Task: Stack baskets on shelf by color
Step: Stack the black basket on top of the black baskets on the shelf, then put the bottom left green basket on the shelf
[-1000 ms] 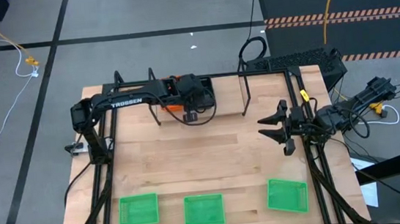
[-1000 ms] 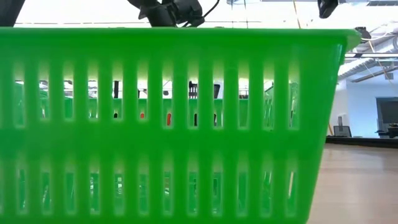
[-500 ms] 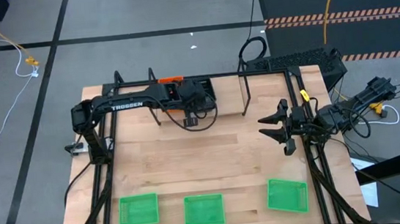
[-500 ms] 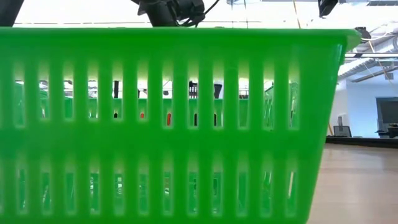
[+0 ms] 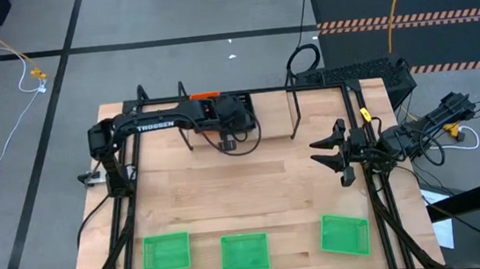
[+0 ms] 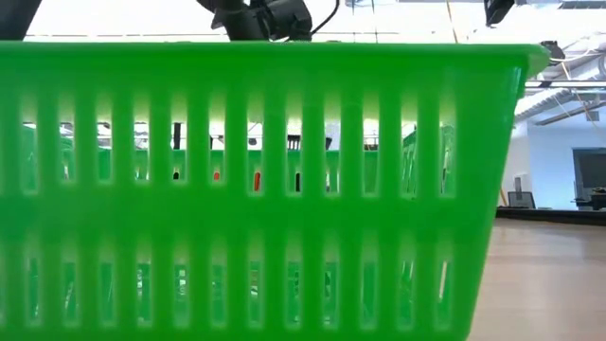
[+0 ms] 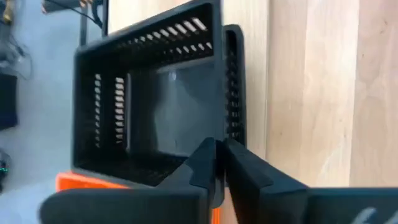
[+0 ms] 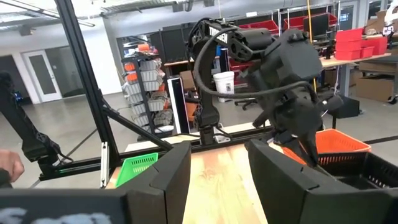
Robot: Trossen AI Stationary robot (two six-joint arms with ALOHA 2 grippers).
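Left gripper (image 5: 230, 118), at the table's far edge inside the shelf (image 5: 293, 112): you see its fingers (image 7: 239, 168) pinched together on the rim of a black basket (image 7: 155, 99), with an orange basket (image 8: 339, 142) just beside it. Right gripper (image 5: 330, 152), fingers spread apart and holding nothing, hangs over the table's right side. Three green baskets (image 5: 167, 252) (image 5: 244, 251) (image 5: 345, 233) sit in a row along the near edge, well apart from your shelf.

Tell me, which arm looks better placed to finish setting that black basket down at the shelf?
The left: its gripper is shut on the black basket at the shelf. The right gripper hangs open, away from it.
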